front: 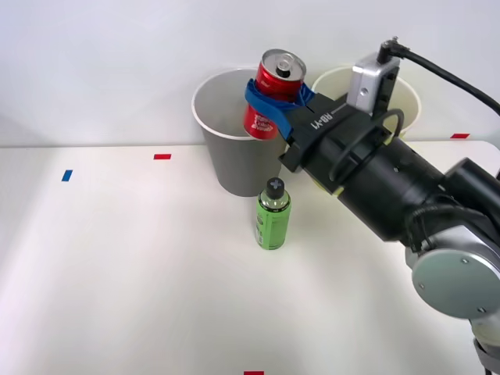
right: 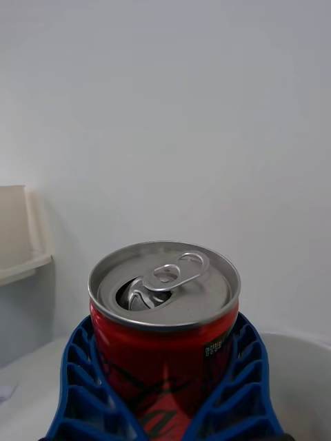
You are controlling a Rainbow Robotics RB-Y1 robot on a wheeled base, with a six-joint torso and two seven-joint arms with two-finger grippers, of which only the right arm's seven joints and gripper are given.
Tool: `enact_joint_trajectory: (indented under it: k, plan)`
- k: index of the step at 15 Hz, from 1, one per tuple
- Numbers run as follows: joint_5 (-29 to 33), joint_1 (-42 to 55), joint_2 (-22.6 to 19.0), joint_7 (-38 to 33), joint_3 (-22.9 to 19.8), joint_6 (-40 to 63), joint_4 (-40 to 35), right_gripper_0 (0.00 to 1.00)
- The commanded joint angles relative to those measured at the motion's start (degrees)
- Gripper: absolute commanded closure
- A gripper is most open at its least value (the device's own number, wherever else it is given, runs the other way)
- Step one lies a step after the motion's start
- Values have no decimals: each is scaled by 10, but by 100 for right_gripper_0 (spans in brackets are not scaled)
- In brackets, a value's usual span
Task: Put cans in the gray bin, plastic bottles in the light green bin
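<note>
My right gripper (front: 269,100) is shut on the red can (front: 273,90), holding it upright above the open mouth of the gray bin (front: 226,160). In the wrist view the can (right: 164,324) shows its silver top with an opened pull tab, and the blue ribbed fingers (right: 83,393) wrap both its sides. The gray bin's white rim (right: 303,344) curves below the can. A green-labelled plastic bottle (front: 273,215) with a black cap stands upright on the table just in front of the gray bin. The light green bin (front: 410,105) stands to the right of the gray one, mostly hidden behind my arm.
Small red tape marks (front: 162,156) and a blue one (front: 66,176) lie on the white table. My arm (front: 406,203) crosses the right side of the table. A pale box edge (right: 17,234) shows against the wall in the wrist view.
</note>
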Motion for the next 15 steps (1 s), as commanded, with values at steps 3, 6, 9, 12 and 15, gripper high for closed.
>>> enact_joint_trajectory:
  k: [3, 6, 9, 12, 15]
  plan:
    - [11, -82, 21, 3, -1, -5, 82, 100]
    - [18, -133, 31, 4, 1, -5, 145, 100]
    - [30, -177, 48, 9, 20, -20, 219, 100]
    - [39, -221, 66, 14, 46, -85, 302, 100]
    - [47, -261, 75, 21, 55, -105, 364, 100]
